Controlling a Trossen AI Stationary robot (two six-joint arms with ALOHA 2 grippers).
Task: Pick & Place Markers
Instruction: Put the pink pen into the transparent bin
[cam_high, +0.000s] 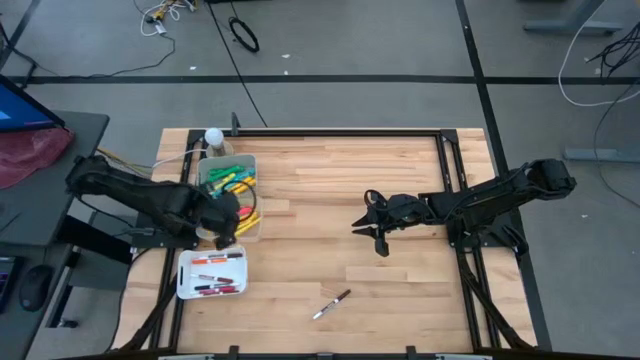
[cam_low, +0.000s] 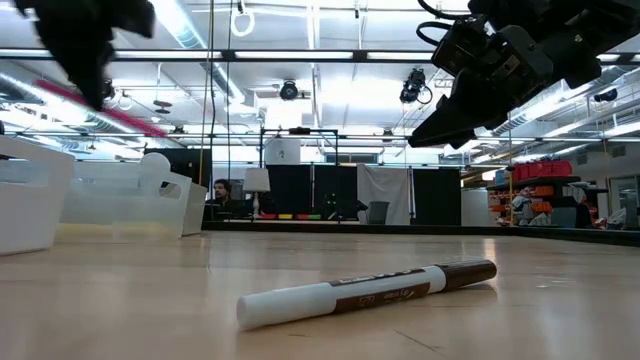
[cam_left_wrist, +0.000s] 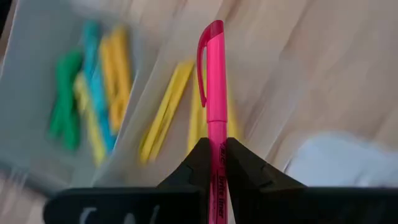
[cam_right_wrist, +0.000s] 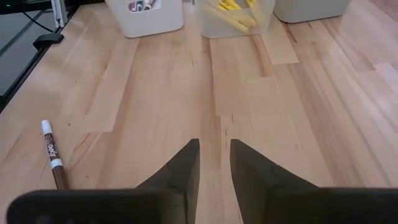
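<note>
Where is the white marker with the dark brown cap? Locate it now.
The white marker with the dark brown cap lies alone on the wooden table, near its front edge in the high view, right of the white bin.

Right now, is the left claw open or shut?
Shut: the left claw clamps a pink marker between its fingers, above the bins.

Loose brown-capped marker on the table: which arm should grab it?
Right. Its hand is empty, open and nearer the brown-capped marker. The left hand holds a pink marker over the bins.
</note>
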